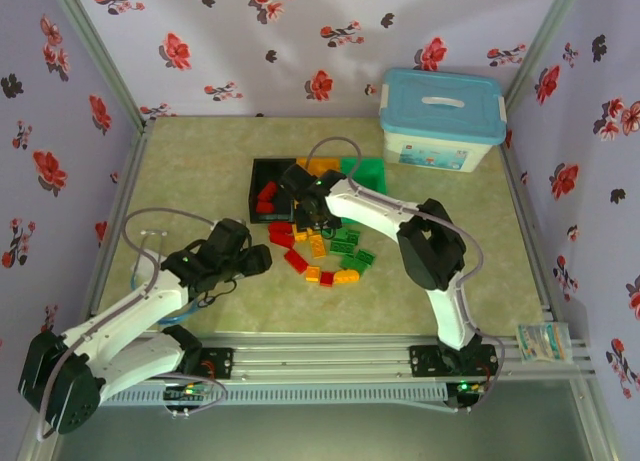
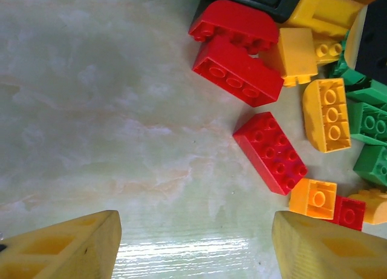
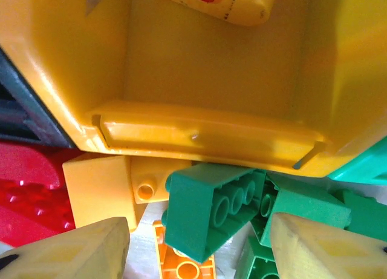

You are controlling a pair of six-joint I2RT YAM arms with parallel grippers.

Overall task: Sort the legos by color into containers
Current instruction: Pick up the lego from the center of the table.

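Yellow fingers (image 2: 66, 252) of L gripper (image 2: 196, 224) were apart, empty, over bare table (image 2: 91, 109), w/ open room away from legos (image 2: 269, 152). R gripper (image 3: 199, 230) was open, straddling green brick (image 3: 205, 218); yellow-orange bin (image 3: 205, 137) wall just ahead, tight. Pile lay before black bin (image 1: 258, 176) and green bin (image 1: 368, 171). Red bricks (image 1: 267, 196) were inside black bin.
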